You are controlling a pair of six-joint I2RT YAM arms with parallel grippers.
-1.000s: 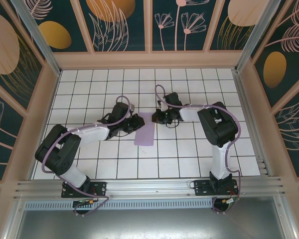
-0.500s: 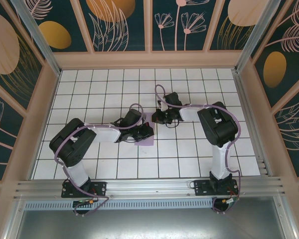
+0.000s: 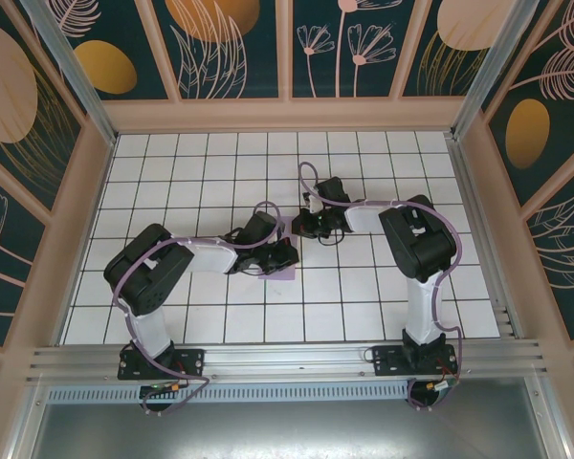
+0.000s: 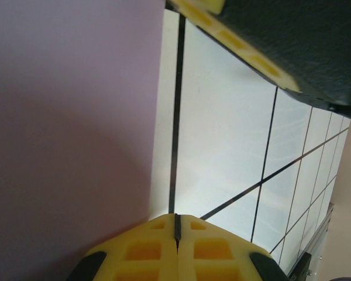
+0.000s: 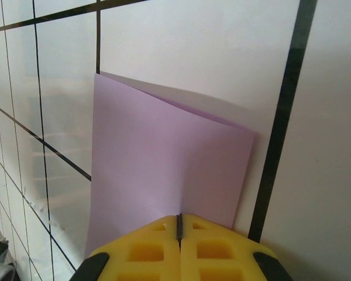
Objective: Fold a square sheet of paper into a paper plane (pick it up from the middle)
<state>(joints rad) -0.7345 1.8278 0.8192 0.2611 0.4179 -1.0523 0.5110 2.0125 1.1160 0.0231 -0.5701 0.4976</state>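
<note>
Square sheet of paper [image 3: 283,274] lies folded at the centre of the table [image 3: 172,163] in the top view, left gripper [image 3: 285,258] over its near part, right gripper [image 3: 301,228] at its far end; we risk dragging it if either arm slides. Left wrist: jaws pressed together on nothing, fingertips [image 4: 146,252] at the sheet's long edge, so an off-line sweep skews our crease. Right wrist: jaws also pressed together, top layer gaping at the far edge, likely to spring open if pressure lifts.

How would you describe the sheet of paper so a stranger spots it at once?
Find the white tiled table, then its middle. The sheet of paper lies there, a plain lavender sheet that stands out against the black-lined white tiles.
</note>
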